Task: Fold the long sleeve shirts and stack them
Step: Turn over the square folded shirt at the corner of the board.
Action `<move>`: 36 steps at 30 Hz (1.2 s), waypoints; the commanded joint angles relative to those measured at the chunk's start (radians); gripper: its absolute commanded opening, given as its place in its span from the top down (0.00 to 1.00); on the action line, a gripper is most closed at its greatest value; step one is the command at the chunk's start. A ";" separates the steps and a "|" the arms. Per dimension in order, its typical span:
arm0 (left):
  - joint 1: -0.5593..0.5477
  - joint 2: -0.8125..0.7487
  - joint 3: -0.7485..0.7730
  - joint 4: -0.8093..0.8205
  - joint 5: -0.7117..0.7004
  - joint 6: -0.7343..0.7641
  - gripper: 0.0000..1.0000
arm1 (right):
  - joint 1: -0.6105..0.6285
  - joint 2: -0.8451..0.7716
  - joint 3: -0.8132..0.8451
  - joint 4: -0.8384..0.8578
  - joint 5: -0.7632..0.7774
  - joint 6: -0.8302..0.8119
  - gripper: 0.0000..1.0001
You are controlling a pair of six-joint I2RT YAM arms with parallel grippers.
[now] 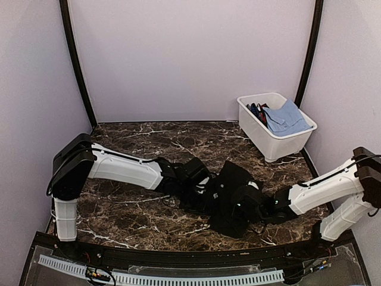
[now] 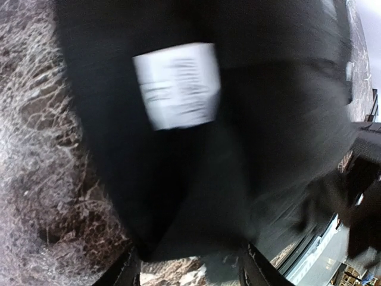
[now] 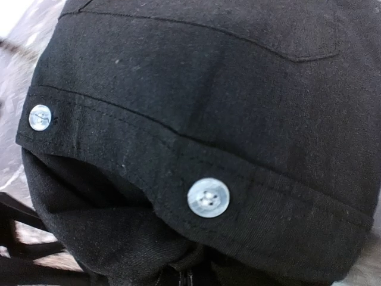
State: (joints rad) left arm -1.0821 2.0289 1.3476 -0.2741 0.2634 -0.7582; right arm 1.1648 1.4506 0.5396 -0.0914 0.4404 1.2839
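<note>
Black shirt [image 1: 235, 193], bunched on the table [image 1: 137, 220] between both grippers. Right gripper [image 1: 243, 205]: jaws closed, seemingly pinching a fold beside the buttons [image 3: 208, 197], which drags the cloth along. Left gripper [image 2: 187, 271]: jaws apart, cloth and label [image 2: 177, 85] just ahead of them, apparently free to regrip for folding.

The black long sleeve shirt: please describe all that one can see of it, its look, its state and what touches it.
The black long sleeve shirt is plain woven cloth, soft and matt, bunched in a crumpled heap, not yet folded, in the middle of the dark marbled table. A stitched placket carries small white buttons; a white printed label shows inside. The right gripper seems to pinch it from above; the open left gripper hangs over it.
</note>
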 commanded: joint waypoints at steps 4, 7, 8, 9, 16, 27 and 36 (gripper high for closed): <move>0.050 -0.066 -0.078 -0.082 -0.125 -0.050 0.46 | -0.005 0.276 0.116 0.209 -0.360 -0.226 1.00; 0.096 -0.142 -0.157 -0.054 -0.145 -0.088 0.47 | -0.012 0.338 0.180 0.238 -0.406 -0.250 1.00; 0.116 -0.157 -0.190 -0.052 -0.159 -0.093 0.48 | -0.016 0.350 0.198 0.247 -0.420 -0.258 1.00; 0.126 -0.185 -0.204 -0.047 -0.166 -0.100 0.48 | -0.019 0.360 0.216 0.250 -0.431 -0.265 1.00; 0.164 -0.262 -0.273 -0.043 -0.176 -0.106 0.58 | -0.057 0.387 0.293 0.262 -0.481 -0.288 1.00; 0.169 -0.393 -0.312 -0.083 -0.305 -0.138 1.00 | -0.053 0.372 0.439 0.110 -0.388 -0.389 1.00; 0.181 -0.628 -0.357 -0.213 -0.445 -0.167 1.00 | -0.039 0.409 0.634 -0.016 -0.315 -0.514 1.00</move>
State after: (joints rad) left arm -0.9245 1.5242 1.0107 -0.3847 -0.0395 -0.9012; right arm 1.1191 1.8183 1.1114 0.0334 0.0757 0.8528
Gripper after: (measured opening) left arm 0.054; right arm 0.006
